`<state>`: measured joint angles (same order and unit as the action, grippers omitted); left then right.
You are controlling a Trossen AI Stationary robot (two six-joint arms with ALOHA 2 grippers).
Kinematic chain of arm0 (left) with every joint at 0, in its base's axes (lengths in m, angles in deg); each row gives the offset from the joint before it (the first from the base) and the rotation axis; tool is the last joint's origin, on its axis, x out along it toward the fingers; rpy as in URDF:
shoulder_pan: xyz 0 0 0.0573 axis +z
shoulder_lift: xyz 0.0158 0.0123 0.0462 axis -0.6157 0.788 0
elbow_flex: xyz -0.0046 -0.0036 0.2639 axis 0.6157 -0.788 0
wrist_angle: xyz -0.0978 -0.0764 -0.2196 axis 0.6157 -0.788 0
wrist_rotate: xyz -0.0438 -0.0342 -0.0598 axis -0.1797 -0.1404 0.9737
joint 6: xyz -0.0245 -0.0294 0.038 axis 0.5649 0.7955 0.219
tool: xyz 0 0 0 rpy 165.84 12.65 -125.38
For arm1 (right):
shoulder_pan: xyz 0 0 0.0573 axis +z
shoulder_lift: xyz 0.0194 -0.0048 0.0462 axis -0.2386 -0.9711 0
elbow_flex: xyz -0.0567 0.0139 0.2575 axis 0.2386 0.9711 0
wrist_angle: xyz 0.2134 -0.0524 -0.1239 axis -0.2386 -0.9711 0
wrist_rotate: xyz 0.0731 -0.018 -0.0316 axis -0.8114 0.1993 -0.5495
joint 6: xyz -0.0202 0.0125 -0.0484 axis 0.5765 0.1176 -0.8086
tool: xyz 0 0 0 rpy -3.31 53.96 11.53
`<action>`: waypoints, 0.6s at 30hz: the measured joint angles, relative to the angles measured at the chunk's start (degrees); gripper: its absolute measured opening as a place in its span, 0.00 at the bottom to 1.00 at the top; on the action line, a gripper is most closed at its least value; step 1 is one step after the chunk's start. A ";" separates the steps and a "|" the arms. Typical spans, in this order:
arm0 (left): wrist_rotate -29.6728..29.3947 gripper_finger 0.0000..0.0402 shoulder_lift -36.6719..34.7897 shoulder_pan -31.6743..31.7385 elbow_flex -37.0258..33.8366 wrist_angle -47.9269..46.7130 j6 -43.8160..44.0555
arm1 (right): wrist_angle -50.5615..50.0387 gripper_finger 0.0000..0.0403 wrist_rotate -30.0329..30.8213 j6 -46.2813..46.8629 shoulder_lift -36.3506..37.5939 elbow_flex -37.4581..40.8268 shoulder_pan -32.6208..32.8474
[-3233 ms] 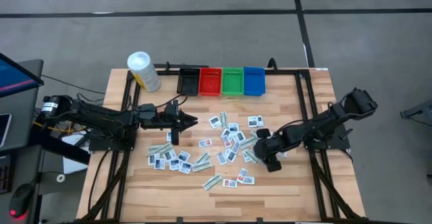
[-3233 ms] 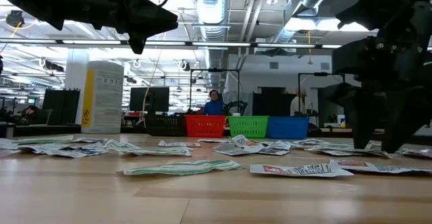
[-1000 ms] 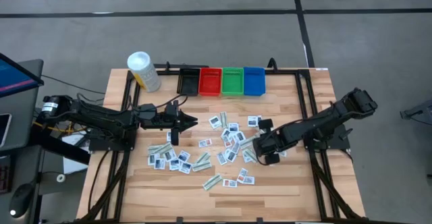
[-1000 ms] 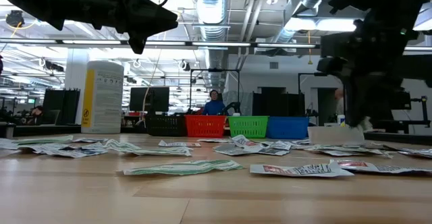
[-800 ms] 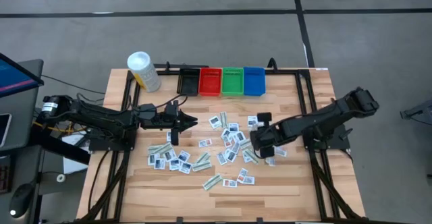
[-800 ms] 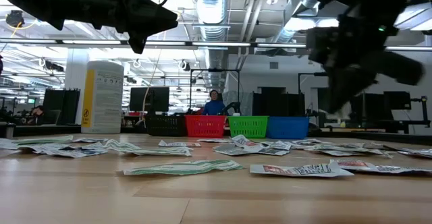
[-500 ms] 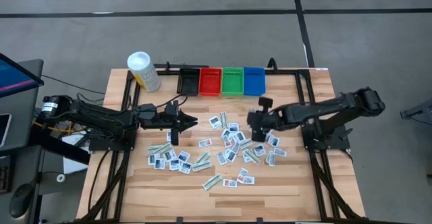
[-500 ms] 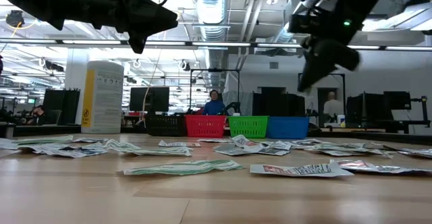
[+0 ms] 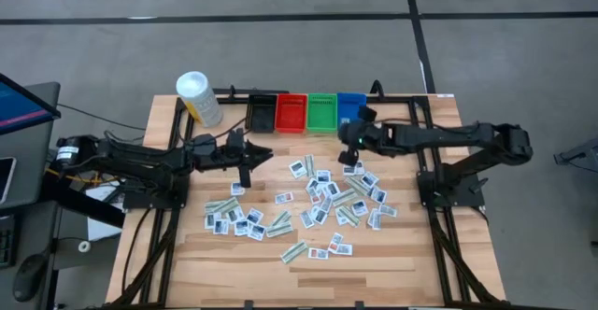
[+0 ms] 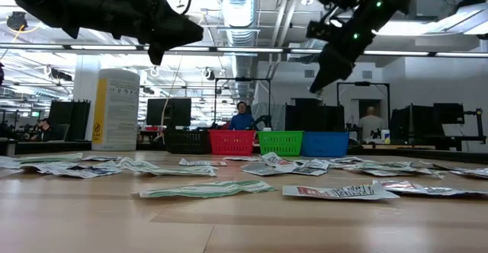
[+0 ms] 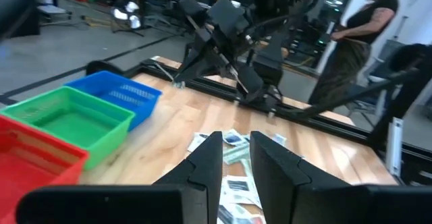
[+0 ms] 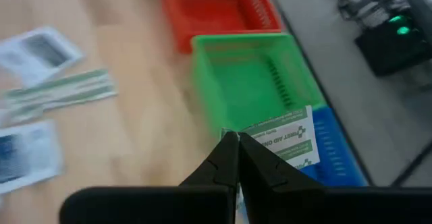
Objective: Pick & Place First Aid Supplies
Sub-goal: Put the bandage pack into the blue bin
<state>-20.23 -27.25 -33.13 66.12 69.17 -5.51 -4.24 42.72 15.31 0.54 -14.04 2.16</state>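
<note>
Wooden surface (image 9: 392, 254) holds most packets (image 9: 318, 203) short of the blue bin (image 9: 352, 110); the right gripper (image 9: 348, 133), fingers pinching one packet (image 12: 287, 142), has swung up beside it, ready to drop. Left gripper (image 9: 245, 158), fingers slightly parted, waits empty.

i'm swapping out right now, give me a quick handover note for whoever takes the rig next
Right gripper: shut on a white packet, raised near the green bin and blue bin.
Left gripper: slightly open, empty, hovering over the left of the table.
Loose packets lie scattered mid-table.
Bins look empty from above; contents not certain.
Left: drop the held packet, then clear the pile.
</note>
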 joint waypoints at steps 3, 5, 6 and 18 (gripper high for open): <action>-0.38 0.19 0.00 1.52 0.00 0.04 -0.01 | 2.29 0.00 -1.93 -5.09 -1.58 -0.06 -4.36; -1.00 0.19 0.00 2.64 0.00 0.05 -0.07 | 3.82 0.00 -4.11 -8.41 -2.37 0.02 -7.42; -1.34 0.19 0.00 3.15 0.00 0.08 -0.14 | 5.37 0.00 -5.51 -9.94 -3.15 -0.26 -8.77; -2.41 0.19 -0.02 7.42 0.00 0.44 -0.12 | 7.42 0.00 -10.37 -23.05 -8.45 -0.07 -21.73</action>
<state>-22.64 -27.27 -25.70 66.12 69.62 -5.63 3.18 32.35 -7.74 -7.91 -14.11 -19.57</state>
